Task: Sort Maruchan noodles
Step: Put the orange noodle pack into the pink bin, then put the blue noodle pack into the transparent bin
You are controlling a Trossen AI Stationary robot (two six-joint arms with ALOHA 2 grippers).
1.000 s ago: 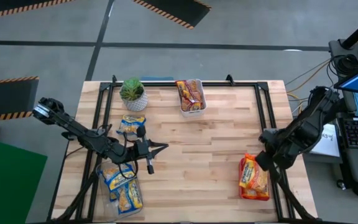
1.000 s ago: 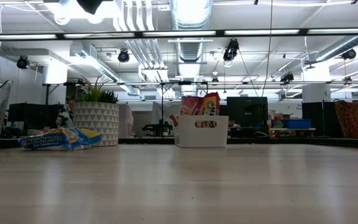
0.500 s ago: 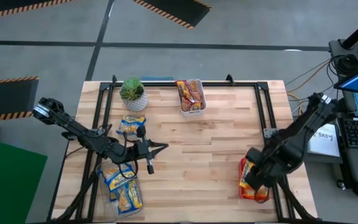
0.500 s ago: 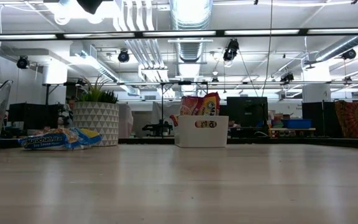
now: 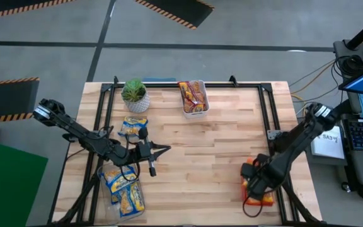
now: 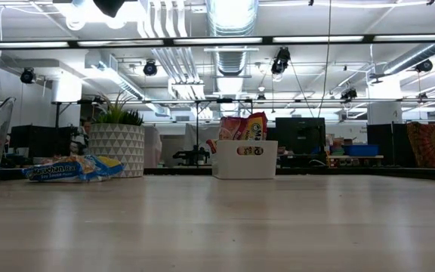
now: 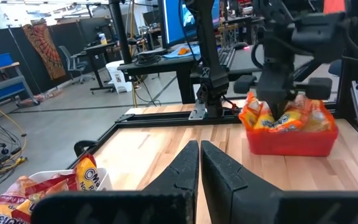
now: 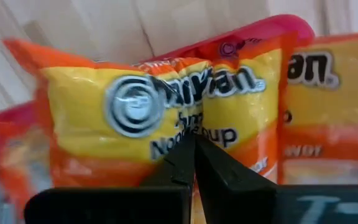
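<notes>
Maruchan noodles are sitting in four spots: orange-yellow packets (image 5: 261, 189) in a red tray (image 7: 291, 142) at the counter's (image 5: 213, 145) right front corner, blue-and-yellow ones (image 5: 123, 189) in a clear bin at the left front, one lying loose on the left, and more standing in a white bin (image 5: 194, 107) at the back. Right hand (image 8: 193, 144) is poking down at the orange packets with fingers pinched together. Left hand (image 5: 162, 150) is hovering mid-counter, closed too, holding nothing.

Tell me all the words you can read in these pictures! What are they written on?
"Noodle Soup", partly hidden: orange packet in front of the right gripper.
"...an", the end of the brand name: next packet.
"Maruchan", blurry: blue packet in the low view.
White bin label: too small to read.
</notes>
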